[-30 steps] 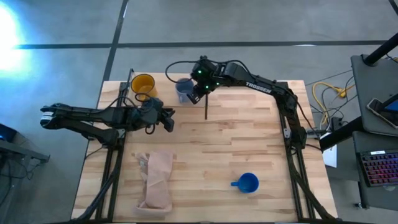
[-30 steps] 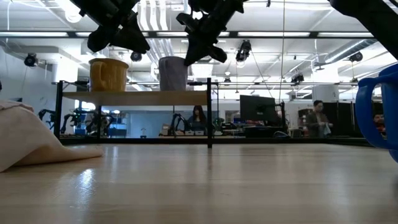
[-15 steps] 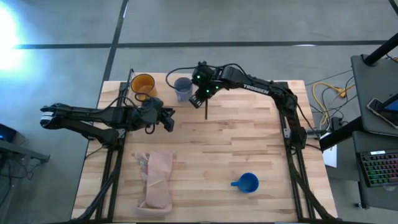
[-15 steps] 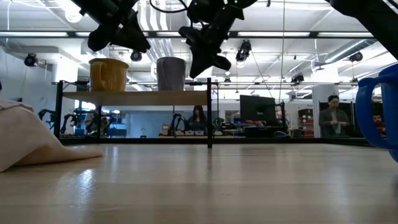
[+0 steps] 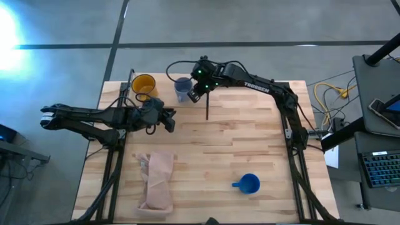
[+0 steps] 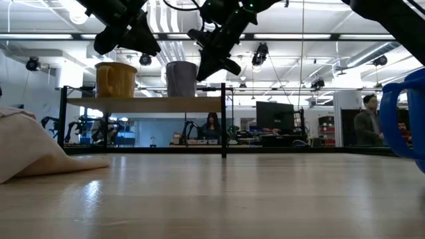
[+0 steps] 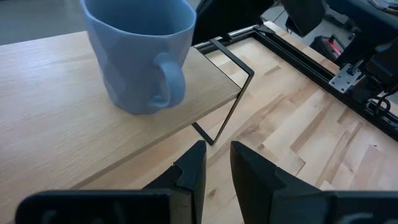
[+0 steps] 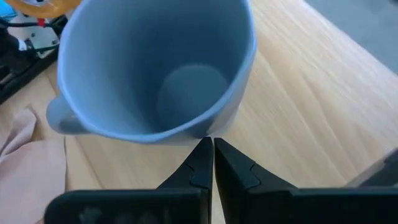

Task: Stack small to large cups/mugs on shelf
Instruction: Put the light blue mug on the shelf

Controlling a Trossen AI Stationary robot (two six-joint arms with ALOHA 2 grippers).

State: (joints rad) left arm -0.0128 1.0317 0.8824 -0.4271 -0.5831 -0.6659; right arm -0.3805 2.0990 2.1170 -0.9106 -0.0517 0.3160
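The yellow-orange mug [image 5: 144,84] and the pale grey-blue mug [image 5: 182,87] stand upright on the shelf [image 5: 162,95] at the table's far edge. The shelf also shows in the low view [image 6: 143,104]. My right gripper [image 5: 193,94] is shut and empty, with its tips at the grey-blue mug's [image 8: 155,68] outer wall, low above the shelf board [image 8: 298,93]. My left gripper [image 5: 170,120] is slightly open and empty, hovering near the shelf and facing the grey-blue mug's handle [image 7: 169,81]. The bright blue mug [image 5: 248,184] stands on the table at the near right. My right gripper's shut fingertips [image 8: 205,152] stand right at the grey-blue mug's outer wall, coming slanting down from the table's right. I cannot tell whether they touch it. The mug stands upright on the shelf.
A tan cloth [image 5: 157,180] lies crumpled at the near left. The shelf's thin black end post [image 5: 207,106] stands just beside my right gripper. The blue mug looms at the low view's right edge [image 6: 406,119]. People stand in the room behind the table.
My right gripper, still shut, has drawn a little away from the grey-blue mug toward the table's right and then come back against its side.
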